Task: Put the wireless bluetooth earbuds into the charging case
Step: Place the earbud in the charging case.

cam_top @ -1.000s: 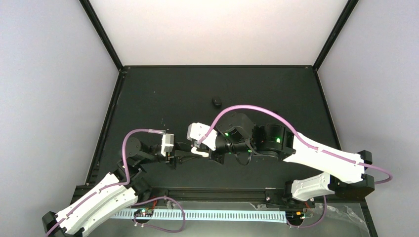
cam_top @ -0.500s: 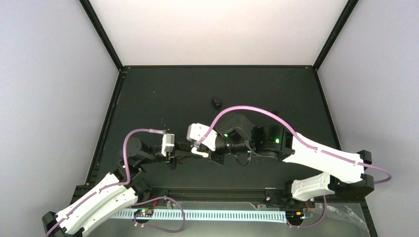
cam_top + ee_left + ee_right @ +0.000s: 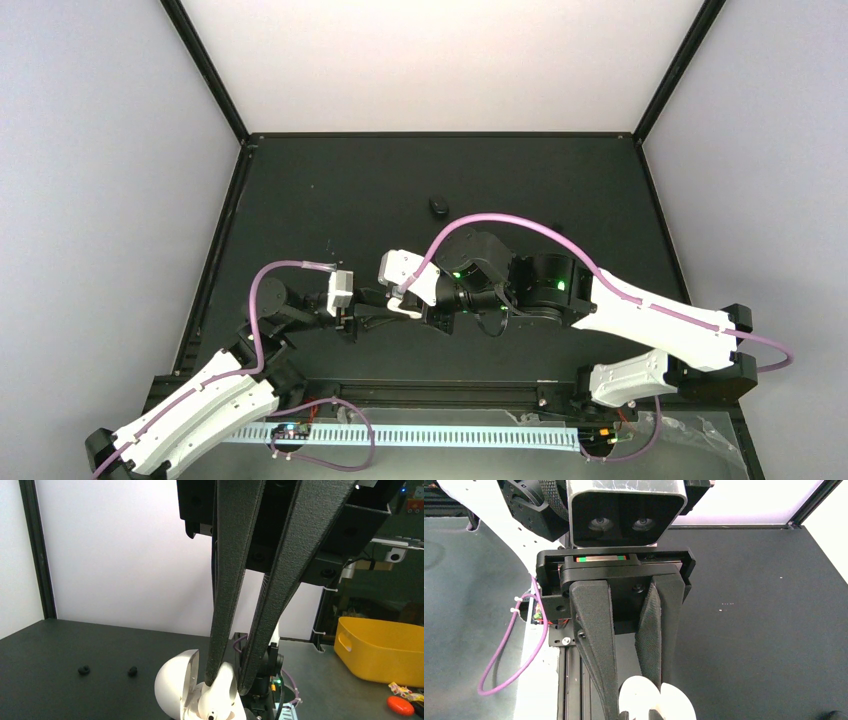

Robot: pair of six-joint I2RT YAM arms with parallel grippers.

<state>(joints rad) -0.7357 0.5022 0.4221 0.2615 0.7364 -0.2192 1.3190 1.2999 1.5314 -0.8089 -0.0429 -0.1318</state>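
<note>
My right gripper (image 3: 412, 308) (image 3: 634, 700) is shut on the white charging case (image 3: 640, 696) and holds it above the table with its lid (image 3: 172, 685) open. My left gripper (image 3: 372, 310) (image 3: 227, 680) is shut on a glossy white earbud (image 3: 220, 692), which sits in the open mouth of the case (image 3: 200, 707) with its upper part sticking out. I cannot tell whether it rests fully in its socket. No second earbud shows. In the top view the case (image 3: 405, 309) is a small white patch between the two grippers.
A small black oval case (image 3: 438, 206) lies on the black table further back. Two tiny black bits (image 3: 83, 670) (image 3: 132, 671) lie on the mat in the left wrist view. A yellow bin (image 3: 380, 650) stands off the table to the right.
</note>
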